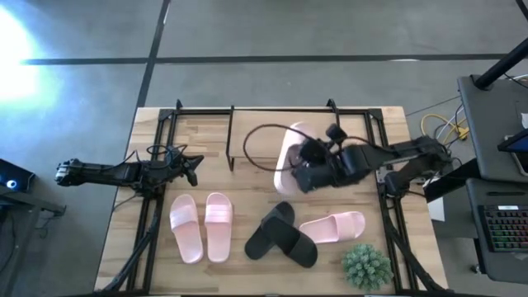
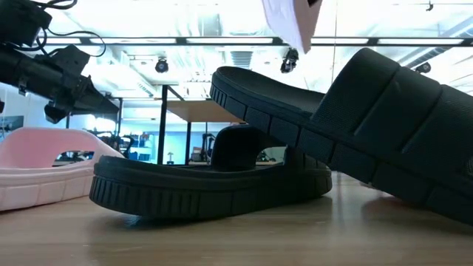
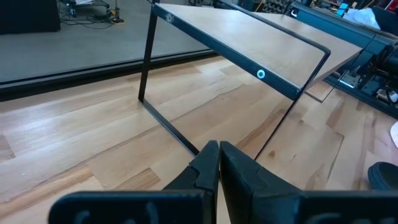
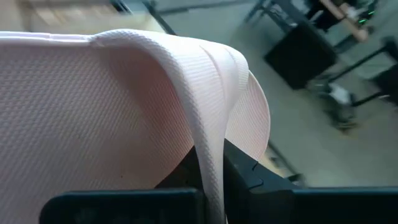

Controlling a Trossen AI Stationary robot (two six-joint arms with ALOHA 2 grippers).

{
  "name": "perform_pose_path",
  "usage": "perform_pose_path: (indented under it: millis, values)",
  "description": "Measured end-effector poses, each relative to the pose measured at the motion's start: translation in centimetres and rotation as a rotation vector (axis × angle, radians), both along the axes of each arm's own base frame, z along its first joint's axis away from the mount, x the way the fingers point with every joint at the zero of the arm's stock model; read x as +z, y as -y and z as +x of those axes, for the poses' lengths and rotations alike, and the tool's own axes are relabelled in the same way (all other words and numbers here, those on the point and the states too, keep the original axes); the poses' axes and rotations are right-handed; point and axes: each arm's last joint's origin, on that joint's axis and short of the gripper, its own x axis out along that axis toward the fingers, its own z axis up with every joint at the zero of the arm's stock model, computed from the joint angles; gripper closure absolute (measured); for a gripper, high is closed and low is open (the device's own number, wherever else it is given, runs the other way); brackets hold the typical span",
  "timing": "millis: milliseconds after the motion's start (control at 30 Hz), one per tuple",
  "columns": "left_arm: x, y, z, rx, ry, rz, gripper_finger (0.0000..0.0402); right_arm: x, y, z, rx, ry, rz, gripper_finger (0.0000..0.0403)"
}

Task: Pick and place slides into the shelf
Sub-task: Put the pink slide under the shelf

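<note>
My right gripper (image 1: 299,171) is shut on a light pink slide (image 1: 290,148), held in the air over the middle of the table; its tip shows at the top of the low view (image 2: 290,21). The shelf (image 3: 249,43), a light wooden board on thin black legs, stands at the far middle (image 1: 247,136). Two pink slides (image 1: 203,227) lie side by side at the near left. A black pair (image 1: 280,235) lies crossed, one resting on the other (image 2: 222,177). Another pink slide (image 1: 332,226) lies to its right. My left gripper (image 1: 195,170) waits shut at the left, touching nothing. My right gripper pinches the pink slide's wide strap (image 4: 208,146) between its two fingers, the thin strap edge running up out of the gap. The ribbed footbed (image 4: 93,118) stands beside the fingers. The slide is lifted clear of the table and tilted.
A spiky green plant (image 1: 367,266) stands at the near right corner. Black frame rails run along both sides of the table (image 1: 388,214). Bare wood lies between the shelf and the row of slides (image 1: 239,186).
</note>
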Motion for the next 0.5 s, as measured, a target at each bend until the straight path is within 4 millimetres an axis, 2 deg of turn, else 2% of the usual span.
perform_pose_path:
  millis: [133, 267, 367, 500]
  values:
    - [0.0, 0.0, 0.0, 0.0, -0.001, 0.0, 0.0402, -0.7, 1.5, 0.4, 0.007, -0.106, -0.024, 0.039]
    - [0.0, 0.0, 0.0, 0.0, 0.0, 0.0, 0.0402, -1.4, 0.7, 0.8, 0.092, -0.17, 0.073, 0.039]
    - [0.0, 0.0, 0.0, 0.0, -0.001, 0.0, 0.0402, -1.5, -0.8, 0.8, 0.17, -0.159, 0.289, 0.039]
    - [0.0, 0.0, 0.0, -0.001, -0.001, 0.0, 0.0402, -1.7, -2.0, 0.7, 0.15, -0.111, 0.637, 0.039]
